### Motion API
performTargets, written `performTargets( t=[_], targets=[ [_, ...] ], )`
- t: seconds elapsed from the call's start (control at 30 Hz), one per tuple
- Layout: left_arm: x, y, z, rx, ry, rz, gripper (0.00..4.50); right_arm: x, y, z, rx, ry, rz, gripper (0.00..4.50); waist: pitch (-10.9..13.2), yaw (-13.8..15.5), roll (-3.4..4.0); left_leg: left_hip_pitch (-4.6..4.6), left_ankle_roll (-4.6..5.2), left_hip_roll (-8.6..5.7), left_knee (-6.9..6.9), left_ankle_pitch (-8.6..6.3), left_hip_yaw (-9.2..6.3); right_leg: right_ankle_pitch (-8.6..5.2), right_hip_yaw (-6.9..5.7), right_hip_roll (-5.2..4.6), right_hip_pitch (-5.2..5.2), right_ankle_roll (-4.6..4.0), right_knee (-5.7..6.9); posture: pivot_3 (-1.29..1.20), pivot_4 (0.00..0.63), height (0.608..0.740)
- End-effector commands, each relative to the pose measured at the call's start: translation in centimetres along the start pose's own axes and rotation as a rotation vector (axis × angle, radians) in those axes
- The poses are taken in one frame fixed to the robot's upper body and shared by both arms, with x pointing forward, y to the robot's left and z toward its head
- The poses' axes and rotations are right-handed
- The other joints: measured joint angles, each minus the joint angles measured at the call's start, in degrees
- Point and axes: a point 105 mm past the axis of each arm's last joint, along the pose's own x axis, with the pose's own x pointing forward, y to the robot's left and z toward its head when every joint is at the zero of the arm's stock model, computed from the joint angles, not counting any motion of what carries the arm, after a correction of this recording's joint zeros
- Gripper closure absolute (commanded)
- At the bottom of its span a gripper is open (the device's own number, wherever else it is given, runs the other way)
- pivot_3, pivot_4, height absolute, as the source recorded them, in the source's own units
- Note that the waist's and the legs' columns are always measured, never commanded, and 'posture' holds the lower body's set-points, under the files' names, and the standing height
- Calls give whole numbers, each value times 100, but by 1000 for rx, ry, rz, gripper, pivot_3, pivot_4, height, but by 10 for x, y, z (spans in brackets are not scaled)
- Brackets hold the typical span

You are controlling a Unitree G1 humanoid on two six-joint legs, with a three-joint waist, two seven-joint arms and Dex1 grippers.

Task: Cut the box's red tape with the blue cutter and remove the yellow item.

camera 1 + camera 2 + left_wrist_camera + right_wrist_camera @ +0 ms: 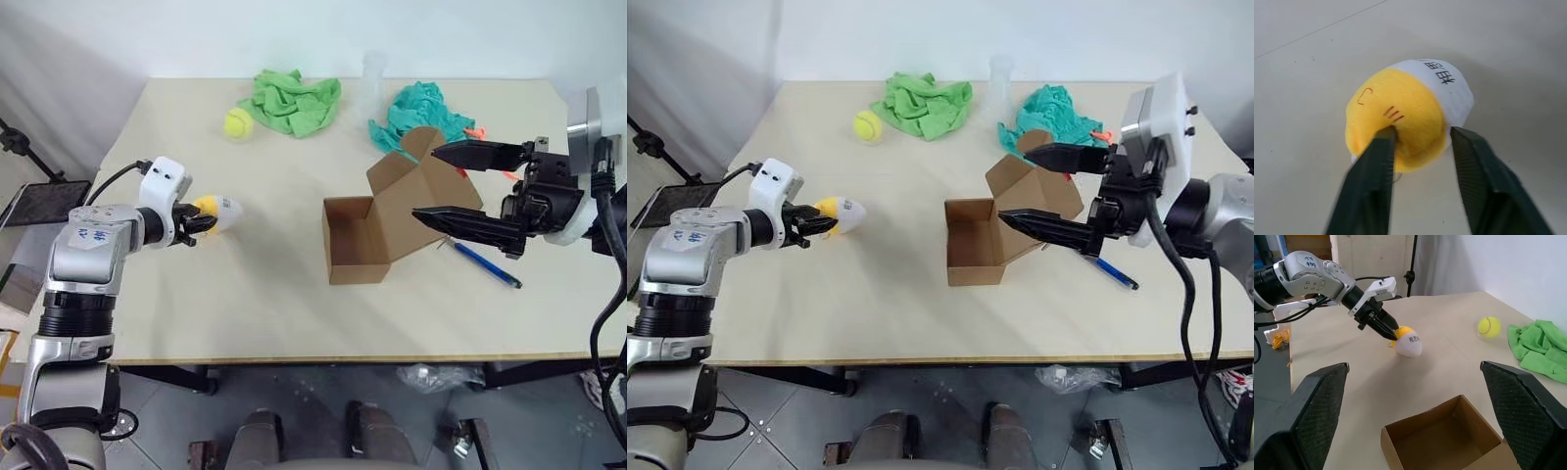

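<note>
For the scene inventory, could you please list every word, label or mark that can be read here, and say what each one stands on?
Black printed characters on the white end of the yellow item: seemingly Chinese, not readable for certain.
Small drawn red-brown marks on its yellow side, a curl and three short strokes: signs, not words.
Blue writing on the grey casing of the left arm: too small to read.
The open box, blue cutter and tennis ball: no readable text.
</note>
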Motion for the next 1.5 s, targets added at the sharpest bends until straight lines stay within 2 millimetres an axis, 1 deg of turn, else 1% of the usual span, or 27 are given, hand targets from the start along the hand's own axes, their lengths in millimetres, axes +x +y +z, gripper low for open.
performTargets(
  t=[0.03,0.07,0.13,0.17,0.3,0.4,0.47,0.53,0.6,0.67,0.7,0.8,0.83,0.9,0.93,0.97,1.0,1.07,1.1,1.13,1.27,1.4,1.47,1.5],
  targets=[
    [-20,8,19,36,-84,40,1387,0,-2,5,-25,-8,9,0,0,-1,0,0,0,0,0,0,0,0,0,0,0,0,0,0,150,740],
    [-25,4,27,52,-123,15,1024,0,-3,5,-26,-8,7,0,0,-2,0,0,0,0,0,0,0,0,0,0,0,0,0,0,150,740],
    [-33,-3,36,72,-171,-29,434,0,-5,6,-29,-7,3,0,0,-5,0,-1,0,0,0,0,0,0,0,0,-2,0,0,0,150,740],
    [-36,-7,41,80,-195,-52,61,-1,-6,6,-31,-5,-1,0,0,-4,0,-1,0,0,0,0,0,0,0,0,-2,-1,0,0,150,740],
    [-47,-13,53,91,-293,-85,26,-4,-13,5,-33,-8,-35,0,0,-3,0,-2,0,0,0,0,0,0,0,-1,-2,-1,-1,0,150,740],
    [-56,-32,70,133,-472,-167,26,-15,-28,0,-26,-15,-119,0,0,-3,0,0,0,0,0,0,1,0,0,-1,-2,-1,-1,0,150,740],
    [-60,-44,72,147,-549,-227,26,-24,-35,-1,-31,-26,-169,0,0,13,0,-1,0,0,0,0,2,0,1,-2,-1,-1,-1,0,150,740],
    [-62,-55,66,156,-588,-290,26,-35,-41,0,-44,-59,-213,0,0,12,0,-2,-1,0,0,0,3,0,1,-3,-1,0,-1,0,150,740],
    [-60,-63,53,142,-591,-338,26,-57,-49,-4,-35,-60,-273,0,0,10,0,-2,-1,0,0,0,5,0,1,-3,-1,0,-3,0,150,740],
    [-59,-68,39,132,-593,-380,26,-76,-47,-13,-40,-39,-289,0,0,10,0,0,0,0,-3,0,5,0,1,-1,-1,0,-6,0,150,740],
    [-59,-69,34,131,-587,-394,26,-80,-45,-17,-42,-26,-284,0,0,11,0,1,0,0,-3,0,6,0,1,-2,0,0,-5,0,150,740],
    [-55,-83,-3,146,-460,-511,26,-110,-39,-42,-7,55,-312,0,0,8,0,4,0,0,-3,0,7,0,2,-2,0,0,-7,0,150,740],
    [-54,-84,-10,143,-436,-530,26,-115,-37,-47,0,70,-318,0,-1,5,2,9,0,0,-3,0,10,0,4,-2,3,-1,-14,0,150,740],
    [-54,-88,-25,120,-410,-591,26,-132,-35,-68,26,132,-345,0,-1,-1,1,21,0,-1,-3,0,18,0,12,-2,6,-1,-19,0,150,740],
    [-54,-89,-29,116,-396,-606,26,-138,-34,-75,36,149,-352,0,-1,1,1,26,0,0,-3,0,19,1,13,-2,8,-2,-18,0,150,740],
    [-53,-91,-37,106,-380,-631,26,-145,-29,-87,51,167,-350,0,-1,-4,1,35,0,0,-3,0,19,1,13,-1,17,-4,-19,0,150,740],
    [-53,-92,-45,90,-355,-649,26,-149,-23,-101,77,208,-339,0,-1,-3,1,55,-1,0,-4,0,21,-1,14,-2,34,-6,-18,0,150,740],
    [-51,-92,-61,85,-310,-676,26,-153,-10,-127,39,319,-321,0,-1,-16,1,109,-3,3,-22,-5,21,-8,13,1,88,-18,-33,0,150,740],
    [-51,-91,-66,83,-290,-686,26,-154,-4,-136,28,365,-300,0,-1,-20,2,121,-10,8,-26,-9,21,-16,11,3,101,-32,-42,0,150,740],
    [-51,-91,-68,84,-280,-694,26,-154,1,-141,19,380,-286,0,-1,-23,3,121,-12,8,-26,-10,24,-17,11,2,99,-33,-44,0,150,740],
    [-47,-90,-65,84,-294,-715,26,-149,2,-138,40,281,-370,0,-1,-88,2,121,-12,9,-22,-10,33,-15,15,-1,99,-30,-46,0,150,740],
    [-44,-92,-61,96,-310,-735,26,-149,13,-145,90,283,-400,0,-1,-115,3,121,-13,9,-23,-10,31,-10,16,0,99,-22,-45,0,150,740],
    [-43,-94,-58,100,-320,-753,26,-151,11,-150,148,301,-463,0,-1,-125,3,120,-16,9,-25,-12,31,-7,16,0,99,-18,-45,0,150,740],
    [-42,-97,-57,100,-327,-769,26,-150,8,-147,163,275,-494,0,-1,-128,3,120,-17,9,-24,-12,31,-8,16,-1,99,-19,-45,0,150,740]
  ],
)
